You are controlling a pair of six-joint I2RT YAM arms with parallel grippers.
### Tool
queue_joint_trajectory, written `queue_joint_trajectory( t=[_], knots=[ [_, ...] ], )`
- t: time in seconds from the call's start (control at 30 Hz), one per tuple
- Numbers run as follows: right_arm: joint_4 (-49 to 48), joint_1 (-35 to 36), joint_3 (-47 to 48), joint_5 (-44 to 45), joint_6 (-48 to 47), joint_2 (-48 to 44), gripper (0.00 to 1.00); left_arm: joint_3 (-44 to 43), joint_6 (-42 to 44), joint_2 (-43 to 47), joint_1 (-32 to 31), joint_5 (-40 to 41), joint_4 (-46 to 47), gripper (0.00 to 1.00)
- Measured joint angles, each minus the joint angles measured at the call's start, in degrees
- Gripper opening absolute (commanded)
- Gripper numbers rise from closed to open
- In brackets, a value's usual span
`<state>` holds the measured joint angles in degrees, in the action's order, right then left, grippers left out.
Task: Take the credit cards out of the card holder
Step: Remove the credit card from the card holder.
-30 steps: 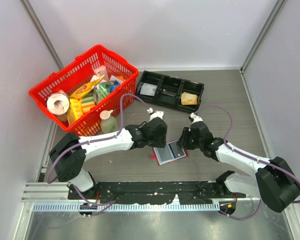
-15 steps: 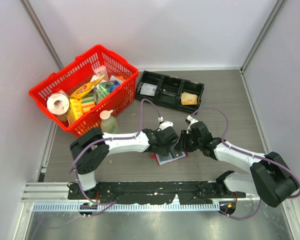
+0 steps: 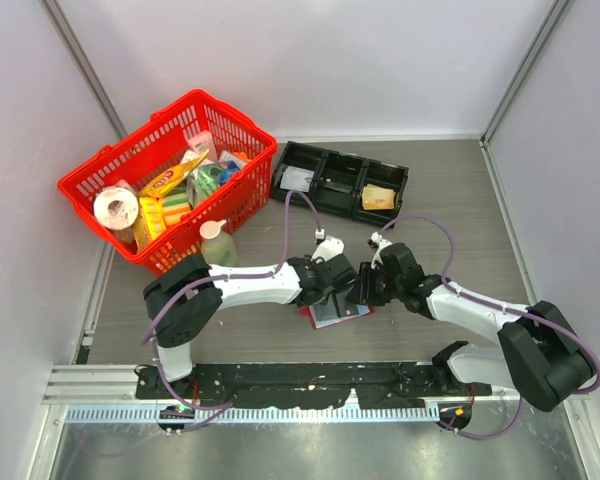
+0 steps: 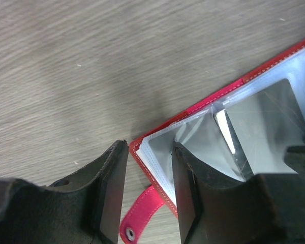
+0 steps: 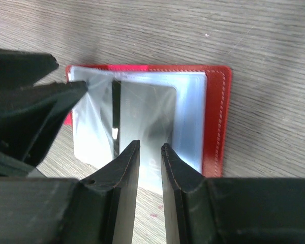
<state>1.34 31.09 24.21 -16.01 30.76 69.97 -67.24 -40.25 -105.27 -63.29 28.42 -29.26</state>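
The dark red card holder [image 3: 330,316] lies open on the table between both grippers, its snap tab to the left. In the left wrist view my left gripper [image 4: 149,147] is open, astride the card holder's [image 4: 234,86] near left corner, with one finger on the clear sleeves. A greyish card [image 4: 267,122] stands partly out of a sleeve. In the right wrist view my right gripper [image 5: 150,146] has a narrow gap between its jaws, over the near edge of that card [image 5: 145,109] in the card holder [image 5: 216,117]. It grips nothing that I can see.
A red basket [image 3: 170,170] full of groceries stands at the back left, with a soap bottle [image 3: 217,245] in front of it. A black three-compartment tray [image 3: 340,185] at the back centre holds a tan paper wad [image 3: 378,198]. Walls close in both sides.
My left gripper has moved right and down onto the card holder's left part. My right gripper has closed in a little from the right. The card holder has barely shifted.
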Motion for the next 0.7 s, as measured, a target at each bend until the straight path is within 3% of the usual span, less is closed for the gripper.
queue_joint_trajectory(
  t=[0.2,0.47,0.7],
  knots=[
    [1.2,0.0,0.0,0.0,0.2,-0.7,0.27,1.6,1.3,1.4,1.4,3.2,-0.9,0.49],
    [2.3,0.0,2.3,0.4,-0.7,-0.8,0.25,4.5,0.2,8.7,2.0,0.9,-3.5,0.50],
    [2.2,0.0,5.2,-0.2,-2.3,0.7,0.25,7.7,-3.7,18.1,2.0,-3.7,3.6,0.48]
  ],
)
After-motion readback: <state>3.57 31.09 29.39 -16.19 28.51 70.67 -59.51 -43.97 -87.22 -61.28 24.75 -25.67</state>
